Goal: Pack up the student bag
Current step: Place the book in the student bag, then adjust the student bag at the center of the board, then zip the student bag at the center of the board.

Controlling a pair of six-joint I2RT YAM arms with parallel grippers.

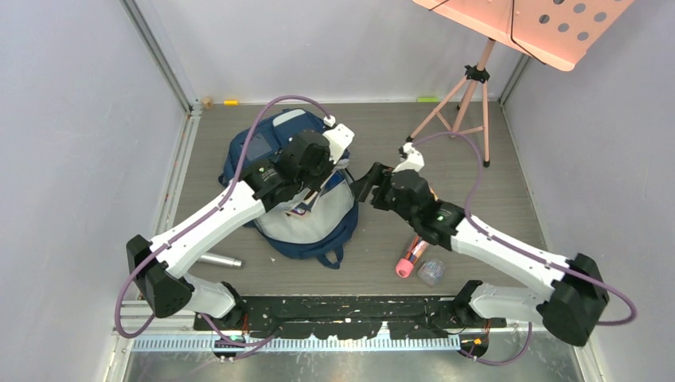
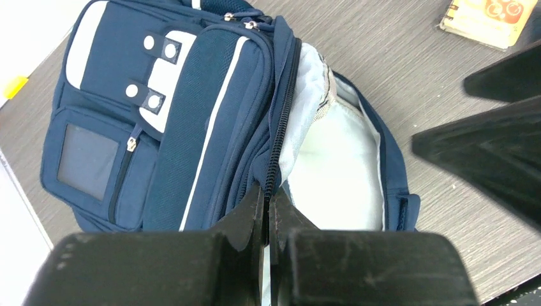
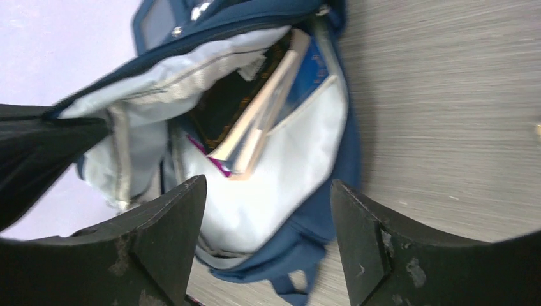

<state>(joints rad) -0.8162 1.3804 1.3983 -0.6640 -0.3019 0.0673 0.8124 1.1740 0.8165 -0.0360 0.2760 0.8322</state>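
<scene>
Two claws are at work. The left claw [image 2: 268, 199] is clamped shut on the zip edge of the student bag [image 2: 191, 115], which lies opened left of centre. The right claw [image 3: 268, 191], spread apart and empty, is poised over its mouth. Books [image 3: 268, 108] are already packed inside. A pink tube [image 1: 410, 259] near right and a grey rod [image 1: 219, 260] near left are judged left to pack.

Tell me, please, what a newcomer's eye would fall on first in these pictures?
A navy backpack lies open left of centre, with books showing inside its pale lining. The left gripper pinches the bag's zipper edge, while the right gripper hovers open just beside the opening. A pink music stand stands at the far right corner.
</scene>
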